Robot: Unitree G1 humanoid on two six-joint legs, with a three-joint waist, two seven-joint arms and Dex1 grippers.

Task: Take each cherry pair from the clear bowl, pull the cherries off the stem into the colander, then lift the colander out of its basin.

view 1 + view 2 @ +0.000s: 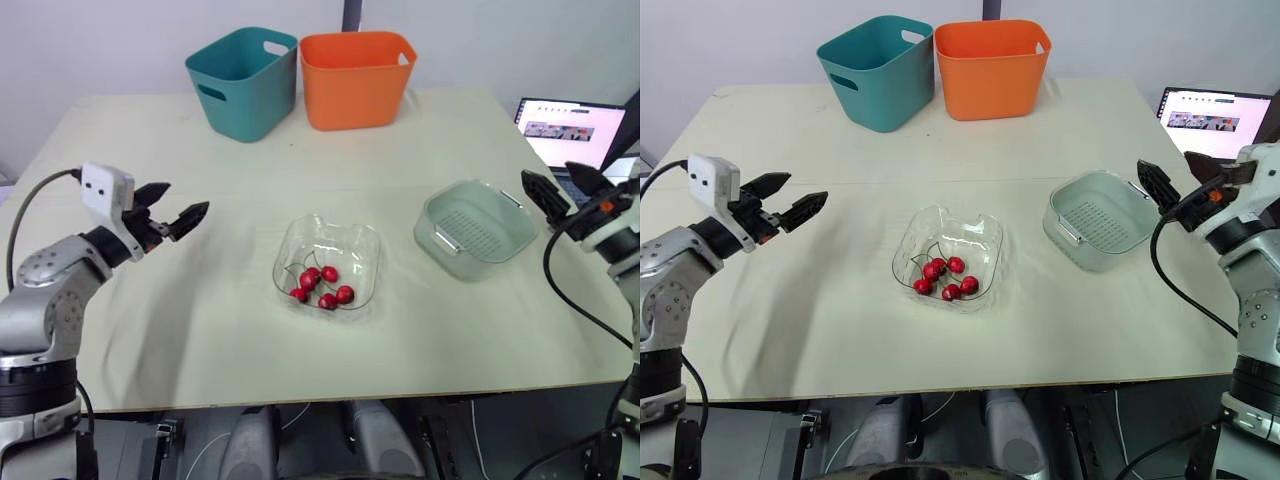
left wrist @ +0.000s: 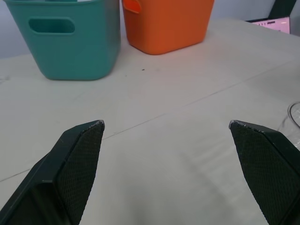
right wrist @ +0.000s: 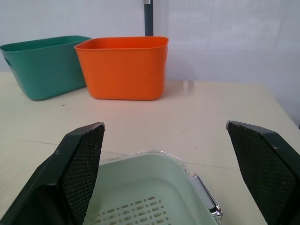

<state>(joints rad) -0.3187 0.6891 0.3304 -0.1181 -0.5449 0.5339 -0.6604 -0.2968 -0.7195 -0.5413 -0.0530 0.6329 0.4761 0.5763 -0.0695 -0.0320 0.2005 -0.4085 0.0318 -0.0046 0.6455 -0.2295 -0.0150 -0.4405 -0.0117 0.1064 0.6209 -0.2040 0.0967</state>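
A clear bowl (image 1: 365, 248) sits mid-table holding several red cherries (image 1: 322, 285) on thin stems. To its right a pale green colander (image 1: 476, 222) rests in its basin (image 3: 154, 197), with metal handles. My left gripper (image 1: 178, 209) hovers open above the table, well left of the bowl, fingers (image 2: 77, 154) spread wide with nothing between them. Just past the colander's right edge, my right gripper (image 1: 1168, 188) is open too, its fingertips (image 3: 84, 150) framing the colander's rim.
A teal bin (image 1: 243, 78) and an orange bin (image 1: 356, 76) stand side by side at the table's far edge. An open laptop (image 1: 570, 130) sits off the table's right side, behind my right arm. Bare tabletop surrounds the bowl.
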